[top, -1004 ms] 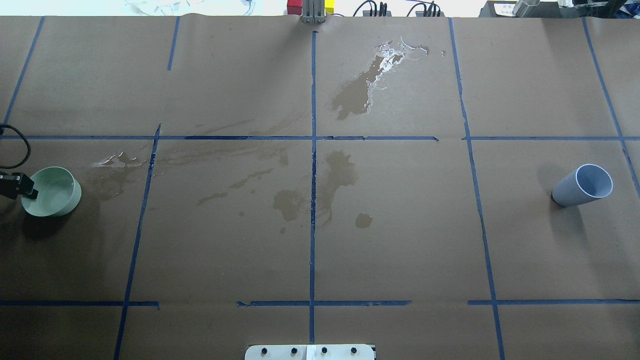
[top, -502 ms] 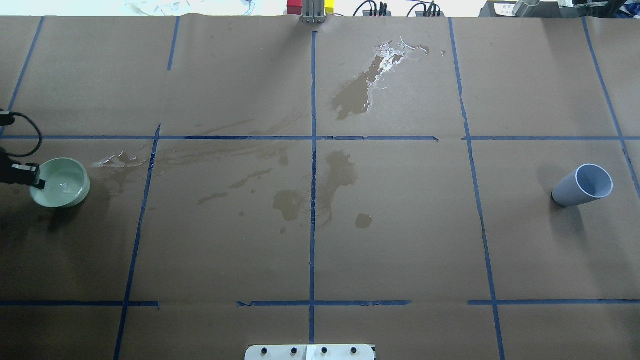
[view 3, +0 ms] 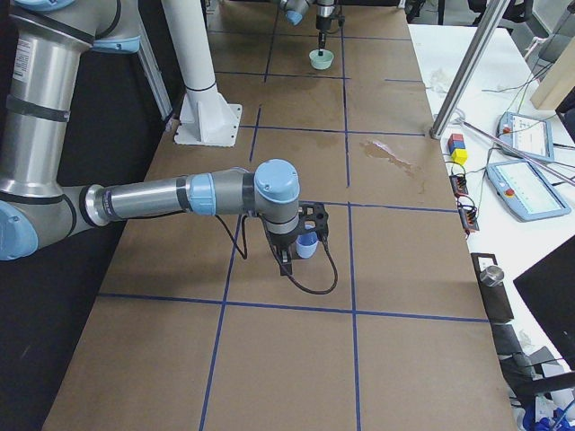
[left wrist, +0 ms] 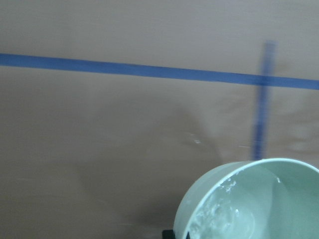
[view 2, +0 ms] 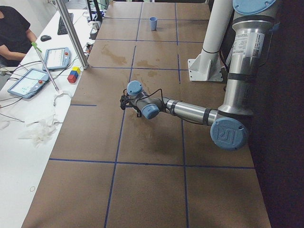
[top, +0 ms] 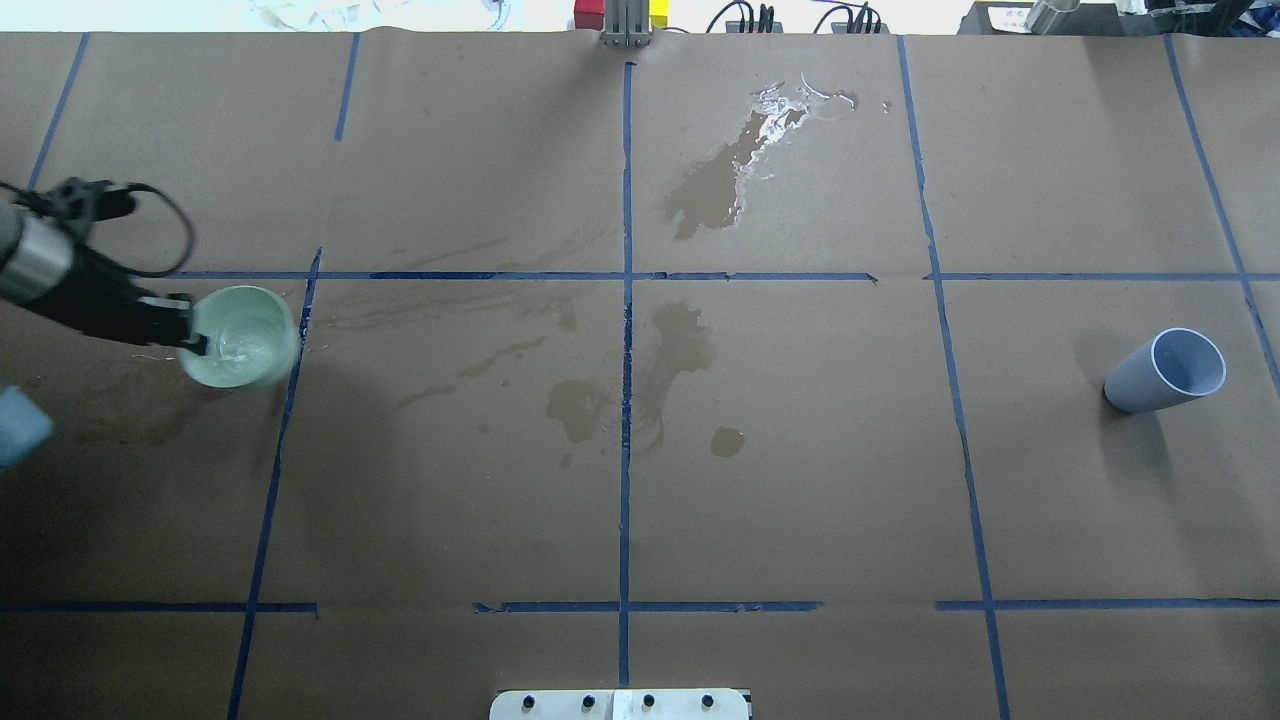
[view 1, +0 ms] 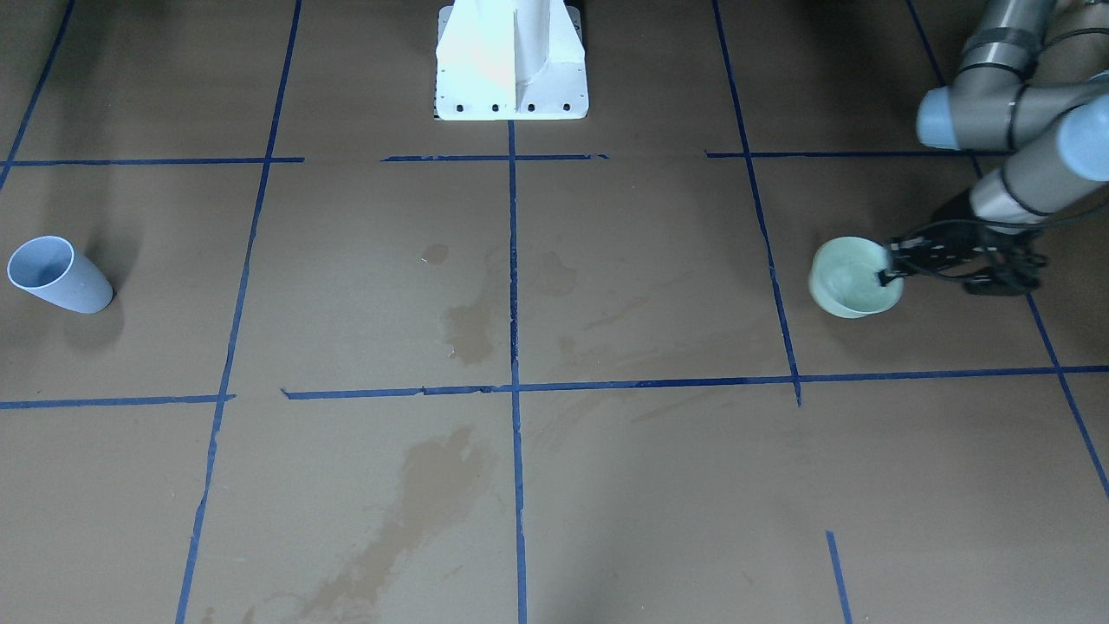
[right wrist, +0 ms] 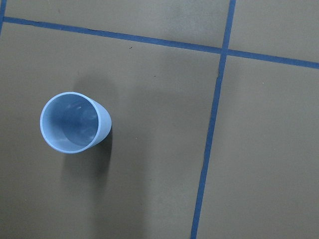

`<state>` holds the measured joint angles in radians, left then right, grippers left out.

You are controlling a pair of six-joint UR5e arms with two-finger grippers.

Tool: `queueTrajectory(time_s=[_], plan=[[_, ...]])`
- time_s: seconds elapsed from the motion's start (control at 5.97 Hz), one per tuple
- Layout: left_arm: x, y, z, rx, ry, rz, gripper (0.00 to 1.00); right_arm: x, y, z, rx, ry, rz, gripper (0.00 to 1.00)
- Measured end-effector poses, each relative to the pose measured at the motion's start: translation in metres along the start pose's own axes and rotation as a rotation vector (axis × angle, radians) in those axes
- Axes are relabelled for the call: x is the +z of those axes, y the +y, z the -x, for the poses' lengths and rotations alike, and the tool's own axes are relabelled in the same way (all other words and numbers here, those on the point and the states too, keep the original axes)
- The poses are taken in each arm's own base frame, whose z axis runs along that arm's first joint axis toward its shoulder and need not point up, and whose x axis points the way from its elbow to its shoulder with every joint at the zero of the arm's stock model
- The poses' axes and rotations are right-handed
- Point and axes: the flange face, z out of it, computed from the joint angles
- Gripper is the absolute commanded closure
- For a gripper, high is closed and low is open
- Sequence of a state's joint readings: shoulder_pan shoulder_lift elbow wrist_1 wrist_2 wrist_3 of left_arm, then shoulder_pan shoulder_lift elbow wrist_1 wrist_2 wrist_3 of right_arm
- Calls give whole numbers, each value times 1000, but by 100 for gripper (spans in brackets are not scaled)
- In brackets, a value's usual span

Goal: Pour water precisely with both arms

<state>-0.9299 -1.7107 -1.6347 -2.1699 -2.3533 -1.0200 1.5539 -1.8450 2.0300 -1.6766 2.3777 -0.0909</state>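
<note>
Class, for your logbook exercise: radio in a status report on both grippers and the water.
Left gripper shut on green bowl rim. Right gripper: open, empty. Water rippled, in bowl. Wet stains between bowl and blue cup.

The left gripper (top: 193,338), clamped on the rim of the green bowl (top: 250,360), is now further right and further from the robot than a second ago. In the overhead view the bowl has gone from the table's left edge to just beside the blue tape line (top: 283,420), with its rim over that line. More of the left arm (top: 35,262) has come into the picture: its silver wrist, the looped cable (top: 180,235) and a pale blue joint cap (top: 15,425). The bowl was level at first and is now tilted. The water (top: 235,340) in it shows more glints and ripples. In this view the bowl now hides the shiny wet streak it stood beside.
</note>
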Motion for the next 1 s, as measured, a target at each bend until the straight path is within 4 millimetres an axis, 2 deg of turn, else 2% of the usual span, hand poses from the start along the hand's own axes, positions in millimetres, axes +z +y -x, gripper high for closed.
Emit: queueTrajectory(time_s=[0.33,0.67,0.84,1.0], plan=[[37,20,-127,2,77,49,100,0,-1,1,-1,-2,-1,0],[92,60,-247,41,66,31,100,-1,-1,2,-9,-7,-4,0],[112,73,-297,62,46,6,100,-1,-1,3,-9,-9,-4,0],[127,78,-328,75,34,-10,100,-2,-1,4,-11,-11,-5,0]])
